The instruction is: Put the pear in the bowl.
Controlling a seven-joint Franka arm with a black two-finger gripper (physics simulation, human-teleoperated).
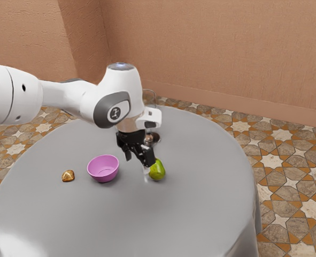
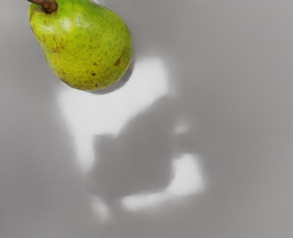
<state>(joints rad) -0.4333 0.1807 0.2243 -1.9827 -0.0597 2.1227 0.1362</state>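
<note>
lying on the gray round table (image 1: 200,198), the green pear (image 2: 87,49) looks tipped on its side, not standing up. in the wrist view its long line runs slantwise, from the brown stem (image 2: 48,4) to the fat end. the fat end is the one near the bright patch (image 2: 131,101) on the table, and the stem points away from that patch. the black gripper (image 1: 138,162) is open, its two fingers apart, close by the pear, and it holds nothing. now to count: one pear, one pink bowl (image 1: 102,169), one little gold lump (image 1: 68,175) and one dark thing (image 1: 155,137) partly hidden behind the hand. the pear is outside the bowl, off to its right in the exterior view, and the lump is near the bowl on the other side
</note>
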